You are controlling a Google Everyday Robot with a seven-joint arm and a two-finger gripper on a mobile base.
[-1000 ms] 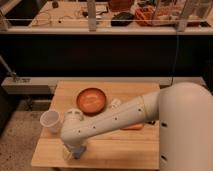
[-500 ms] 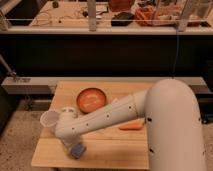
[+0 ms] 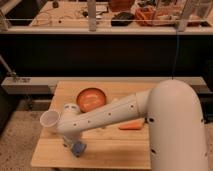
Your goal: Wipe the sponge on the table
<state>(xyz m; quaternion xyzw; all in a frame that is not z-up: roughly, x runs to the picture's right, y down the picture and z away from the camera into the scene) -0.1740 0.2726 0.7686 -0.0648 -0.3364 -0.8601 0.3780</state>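
Shifted slightly rightward over the past second: gripper (image 3: 72,143), low at the table's (image 3: 120,150) front-left edge; its grip cannot be told. Blue sponge (image 3: 78,148) on the wood, touching its tip. White cup (image 3: 50,120) nearby, left. Orange bowl (image 3: 91,99) behind. Orange carrot-like piece (image 3: 131,126) well right.

white arm (image 3: 111,112) over light-wood table (image 3: 112,152), gripper (image 3: 70,143) lower left by blue sponge (image 3: 78,148), orange bowl (image 3: 91,99) centre, white cup (image 3: 50,120) left

Big white arm (image 3: 110,112) here, smooth rounded shell, small dark holes dotted along it, swelling into a bulky white shoulder (image 3: 177,125). The gripper (image 3: 71,143) sits low at the front-left of the table (image 3: 115,150).
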